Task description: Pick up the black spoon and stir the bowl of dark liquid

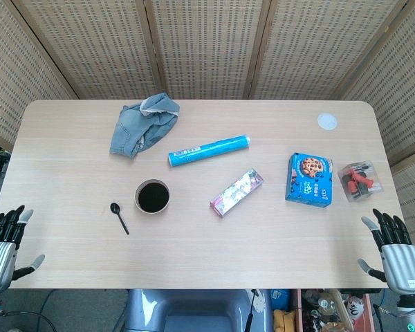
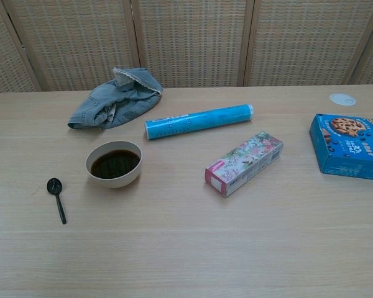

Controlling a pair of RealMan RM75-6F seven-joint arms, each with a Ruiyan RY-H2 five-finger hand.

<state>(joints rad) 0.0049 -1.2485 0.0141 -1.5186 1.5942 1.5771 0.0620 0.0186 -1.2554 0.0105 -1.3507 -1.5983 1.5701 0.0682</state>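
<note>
The black spoon (image 1: pixel 119 217) lies flat on the table (image 1: pixel 207 263) in the lower left of the head view, bowl end up-frame and handle slanting down to the right, untouched by either hand. Just to its right, apart from it, stands the bowl of dark liquid (image 1: pixel 153 196) (cream outside, nearly black inside); in the chest view the spoon (image 2: pixel 56 199) sits to the lower left of the bowl (image 2: pixel 114 164).

Both hands hang off the table's near corners, well away from the spoon and bowl. The left hand (image 1: pixel 5 243) shows at the bottom left edge of the head view, fingers spread and holding nothing. The right hand (image 1: pixel 393 249) at the bottom right is the same, fingers fanned apart and empty. Neither appears in the chest view.

Further up the frame, a crumpled piece of denim cloth (image 1: pixel 143 124) lies above the bowl. A blue roll (image 1: pixel 209 149) lies at a slant near the centre, with a floral box (image 1: pixel 236 192) below it. To the right are a blue cookie box (image 1: pixel 309 179), a clear container of red and dark pieces (image 1: pixel 360 180), and a small white disc (image 1: pixel 326 122) near the upper right corner.
</note>
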